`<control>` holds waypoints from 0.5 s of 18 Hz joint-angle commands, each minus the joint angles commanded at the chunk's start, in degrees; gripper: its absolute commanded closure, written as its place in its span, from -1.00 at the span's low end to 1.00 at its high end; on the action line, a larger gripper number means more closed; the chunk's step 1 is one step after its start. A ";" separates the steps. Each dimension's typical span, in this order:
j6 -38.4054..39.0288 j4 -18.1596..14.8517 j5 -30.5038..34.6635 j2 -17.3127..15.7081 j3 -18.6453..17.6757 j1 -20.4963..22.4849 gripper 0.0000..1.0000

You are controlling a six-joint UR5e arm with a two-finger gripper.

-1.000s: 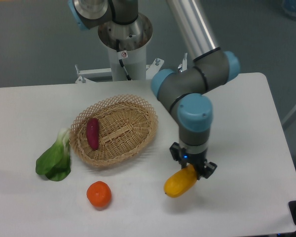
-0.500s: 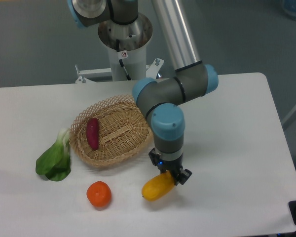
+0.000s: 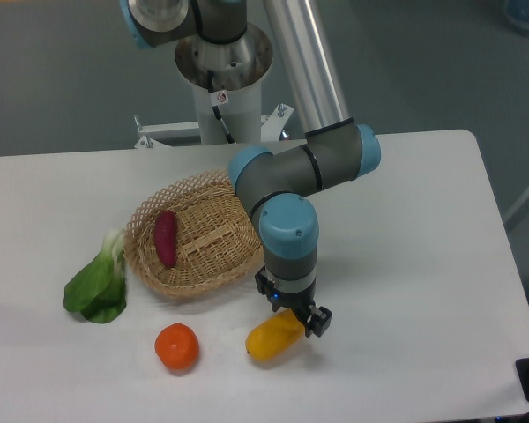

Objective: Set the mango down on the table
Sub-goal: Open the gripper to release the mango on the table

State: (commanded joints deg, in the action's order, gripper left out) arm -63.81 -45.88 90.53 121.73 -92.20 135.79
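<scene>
Mango low centre of frame, just released, its upper-right end between opened jaws of gripper, lying tilted on the table. Sits right of orange fruit, below basket. Probably moderately heavy, smooth and slippery skin, firm but bruisable. End grip looked marginal; mid-body hold likely safer. May roll.

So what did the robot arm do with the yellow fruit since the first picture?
The gripper carried the mango leftward across the table, from the right side to a spot nearer the orange, and it looks lower now. It held the mango on the way, then opened to let it go. The basket, the sweet potato, the leafy green and the orange stayed put.
</scene>
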 joint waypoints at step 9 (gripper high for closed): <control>0.18 -0.79 0.26 -2.02 4.04 2.02 -1.00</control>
State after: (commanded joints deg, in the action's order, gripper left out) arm -63.63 -46.67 90.79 119.71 -88.16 137.81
